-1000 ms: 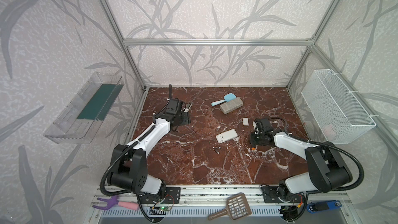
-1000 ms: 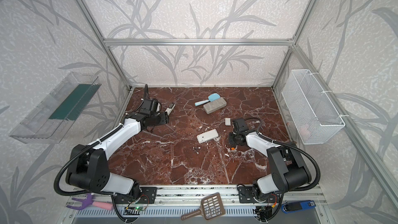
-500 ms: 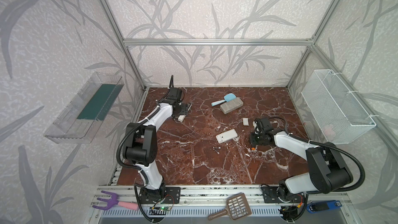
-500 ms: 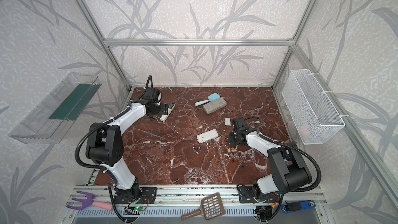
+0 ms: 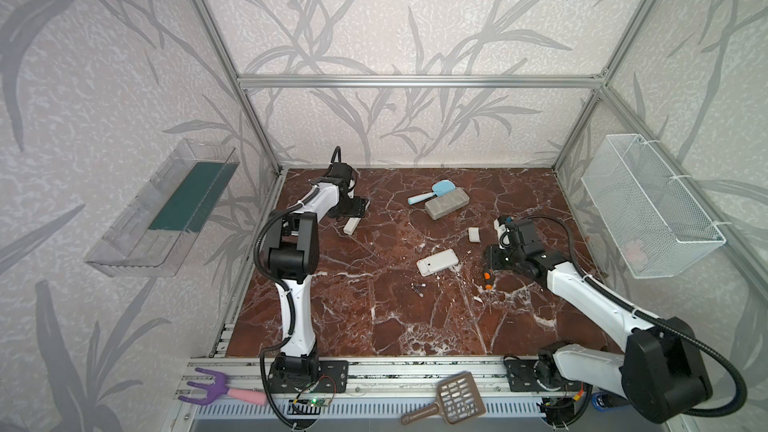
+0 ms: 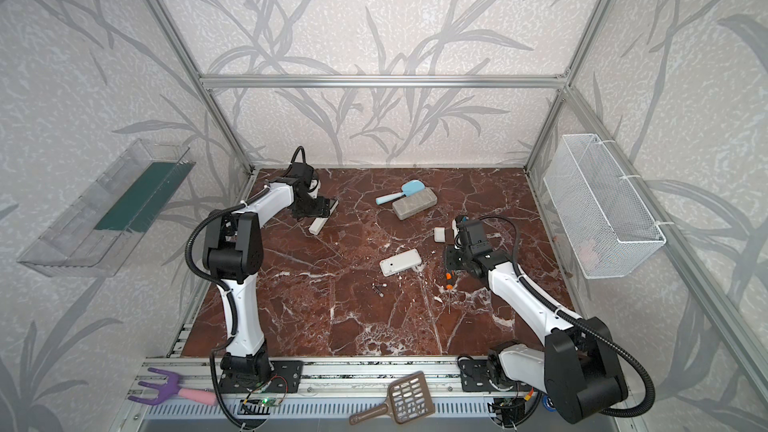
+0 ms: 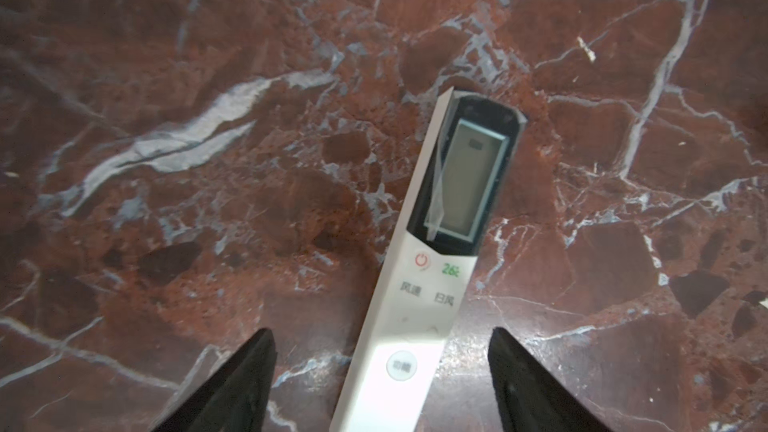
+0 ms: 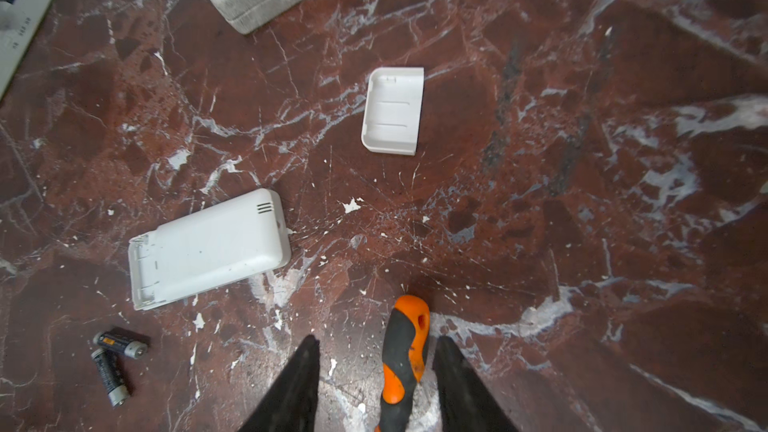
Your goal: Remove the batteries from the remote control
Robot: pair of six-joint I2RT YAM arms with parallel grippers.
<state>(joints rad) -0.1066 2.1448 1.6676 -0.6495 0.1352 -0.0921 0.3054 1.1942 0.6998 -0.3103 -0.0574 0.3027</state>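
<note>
On the marble tabletop (image 5: pixel 374 326) we find the remote control (image 5: pixel 437 262) face down near the middle; the batteries (image 5: pixel 417 288) lie close together just in front of it, a little to its left; the battery cover (image 5: pixel 474 234) sits behind it, to the right; the screwdriver (image 5: pixel 488 280) lies right of it, handle below the raised right gripper (image 8: pixel 378 342); a second remote (image 5: pixel 351 226) lies back left, between the fingers of the left gripper (image 7: pixel 380 331); a block (image 5: pixel 446 203) and a handled tool (image 5: pixel 432 192) lie together at the back.
</note>
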